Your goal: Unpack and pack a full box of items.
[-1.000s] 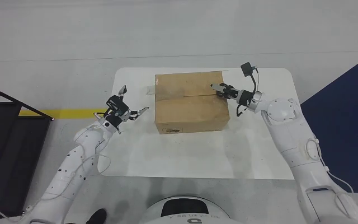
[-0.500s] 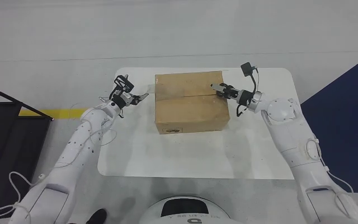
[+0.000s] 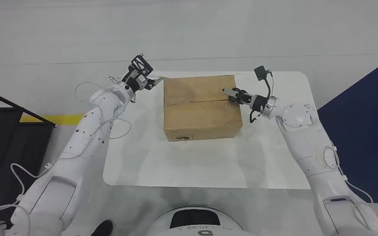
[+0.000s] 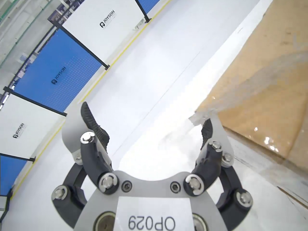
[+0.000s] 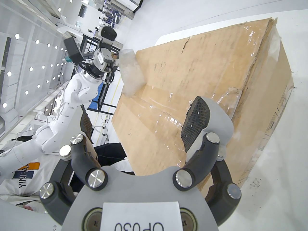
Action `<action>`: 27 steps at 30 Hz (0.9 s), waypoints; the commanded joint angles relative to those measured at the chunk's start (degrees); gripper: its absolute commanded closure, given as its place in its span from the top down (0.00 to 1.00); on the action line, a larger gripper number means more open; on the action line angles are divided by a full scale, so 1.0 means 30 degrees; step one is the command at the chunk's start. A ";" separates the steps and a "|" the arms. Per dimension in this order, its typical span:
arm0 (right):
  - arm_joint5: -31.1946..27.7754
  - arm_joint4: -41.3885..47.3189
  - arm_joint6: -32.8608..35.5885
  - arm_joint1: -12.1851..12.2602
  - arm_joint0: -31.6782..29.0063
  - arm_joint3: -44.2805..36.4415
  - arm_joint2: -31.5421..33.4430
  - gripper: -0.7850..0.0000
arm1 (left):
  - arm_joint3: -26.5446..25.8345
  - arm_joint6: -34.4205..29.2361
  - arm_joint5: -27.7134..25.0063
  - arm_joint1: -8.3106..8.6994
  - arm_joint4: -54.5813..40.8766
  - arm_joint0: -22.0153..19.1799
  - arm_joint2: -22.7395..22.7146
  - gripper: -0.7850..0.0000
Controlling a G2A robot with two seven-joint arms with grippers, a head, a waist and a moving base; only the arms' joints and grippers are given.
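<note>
Your box (image 3: 201,109) sits shut on the table (image 3: 177,168), with a loose tape (image 5: 130,70) strip standing up at the corner just beside your left gripper (image 3: 149,81), whose fingers are spread wide. Your right gripper (image 3: 227,92) is also spread, right at the box's opposite end.

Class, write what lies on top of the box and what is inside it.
Clear tape runs along the seam atop the box, one end peeled up beside the left gripper. The right gripper is over the other end. Flaps shut: contents hidden.
</note>
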 commanded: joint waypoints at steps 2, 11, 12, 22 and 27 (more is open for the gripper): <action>0.0000 0.0000 0.0000 0.0000 0.0000 0.0000 0.0000 1.00 | -0.0672 -0.0960 -0.0304 -0.0166 0.0264 -0.0521 0.0369 1.00; 0.0000 0.0000 0.0000 0.0000 0.0000 0.0000 0.0000 1.00 | 0.0198 -0.2060 -0.2293 -0.1387 0.0645 -0.2216 0.3469 1.00; 0.0000 0.0000 0.0000 0.0000 0.0000 0.0000 0.0000 1.00 | 0.0565 -0.1938 -0.2372 -0.1558 0.0597 -0.2324 0.3817 1.00; 0.0000 0.0000 0.0000 0.0000 0.0000 0.0000 0.0000 1.00 | 0.3123 0.0138 -0.2051 -0.2458 0.0293 -0.2618 0.5035 1.00; 0.0000 0.0000 0.0000 0.0000 0.0000 0.0000 0.0000 1.00 | 0.2447 0.0683 -0.1995 -0.2471 0.0871 -0.1949 0.5234 1.00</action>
